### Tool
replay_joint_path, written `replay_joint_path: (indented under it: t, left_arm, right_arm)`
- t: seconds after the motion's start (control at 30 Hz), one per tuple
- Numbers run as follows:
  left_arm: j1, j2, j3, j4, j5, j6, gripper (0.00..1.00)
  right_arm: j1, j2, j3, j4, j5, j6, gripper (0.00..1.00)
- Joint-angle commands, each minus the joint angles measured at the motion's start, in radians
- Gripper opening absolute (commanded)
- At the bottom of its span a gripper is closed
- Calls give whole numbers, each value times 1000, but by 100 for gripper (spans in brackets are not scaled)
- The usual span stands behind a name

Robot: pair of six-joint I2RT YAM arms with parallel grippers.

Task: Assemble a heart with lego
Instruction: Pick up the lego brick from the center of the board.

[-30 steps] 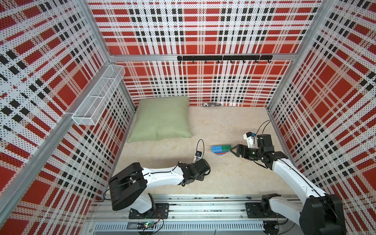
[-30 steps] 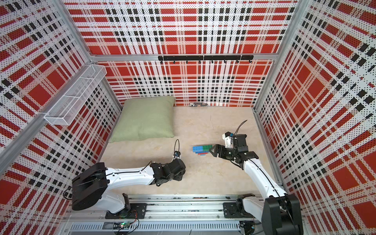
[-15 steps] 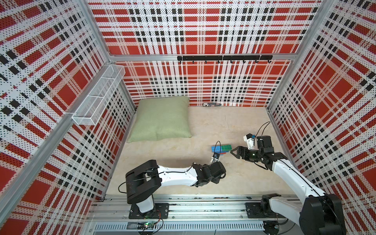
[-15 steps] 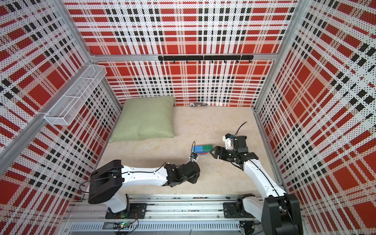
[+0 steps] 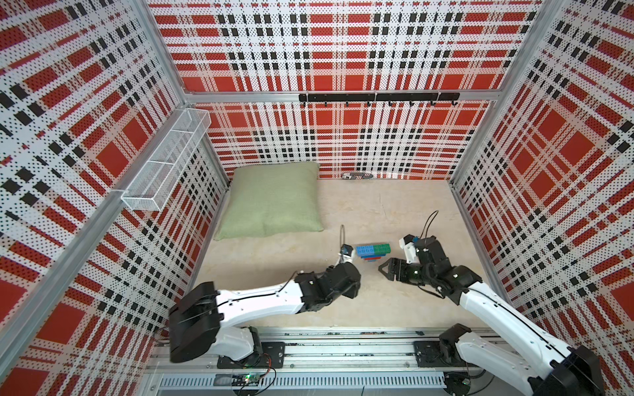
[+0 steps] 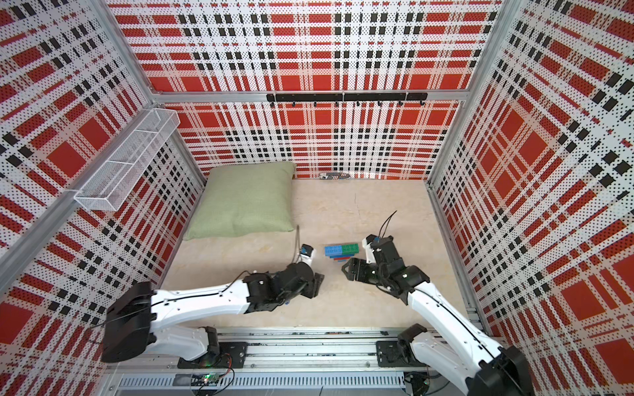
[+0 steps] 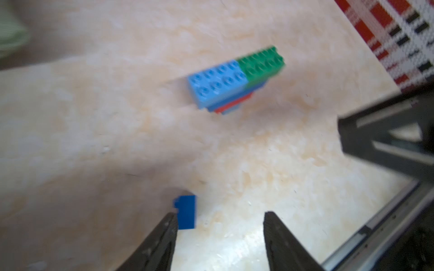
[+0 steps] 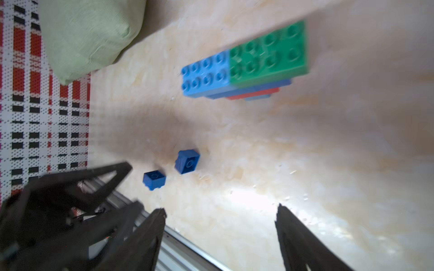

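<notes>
Locate the heart (image 5: 373,252) on the tabletop (image 5: 394,212), widest course uppermost with studs up: light blue at one end, green at the other, over narrower dark-blue, red and light-blue courses. Read its long axis as running side to side, light-blue end toward the left arm, green end toward the right. Find the near brick (image 8: 187,162) and the far brick (image 8: 153,180), two loose dark-blue lego pieces, on the robot-ward side of the heart off its light-blue end, apart from it. Find the left gripper (image 7: 220,213) just past the far brick, jaws parted, nothing between them, aimed toward the heart. In the left wrist view, note one dark-blue brick just inside one finger (image 7: 162,237), in line with the gap; cannot tell which of the two. Find the right gripper (image 8: 221,208) just beside the heart, robot-ward of its green end, jaws likewise parted and empty. Judge the left gripper nearer the loose bricks, the right gripper nearer the heart. Judge the coming move, probably a pickup of one brick for seating on the heart's studs, as turning on that offset: straddle the brick before closing. Farther out, find the green pillow (image 5: 271,200) beyond the heart's light-blue end, well apart, and a small striped item (image 5: 356,176) well behind the heart, too small to identify. Read no brand, label or lettering anywhere; stud tops too blurred for any mark.
</notes>
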Motion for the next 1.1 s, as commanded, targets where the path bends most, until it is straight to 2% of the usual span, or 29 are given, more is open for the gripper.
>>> replay_joint_path:
  t: [0.0,0.1,0.17,0.23,0.4,0.6,0.7,0.83,1.07]
  left_arm:
    - [95,-103,-100,60,-3,-30,63]
    - [157,-185,-176,122,-10,-21,63]
    - [212,-215,-217,144,-4,-18,63]
    - [262,-236,-252,177,22,-6,63]
    - [347,-312,-340,272,77,9,62]
    - [427,-357,-406,325,161,8,61]
    - [443,-357,-411,334,191,11,61]
    - [449,-362,-414,326,194,15,61]
    - [451,-366,-422,352,223,10,61]
  right_arm:
    - [192,99,46,59,232,288,77]
    - [350,270,109,129,333,396,76]
    - [404,366,144,170,392,450,74]
    - [433,456,197,183,465,482,71]
    - [464,663,358,118,517,492,66]
    - [465,762,387,62,550,516,60]
    - [484,807,433,-16,567,519,60]
    - [488,843,441,4,552,515,56]
    - [487,862,478,-22,567,483,35]
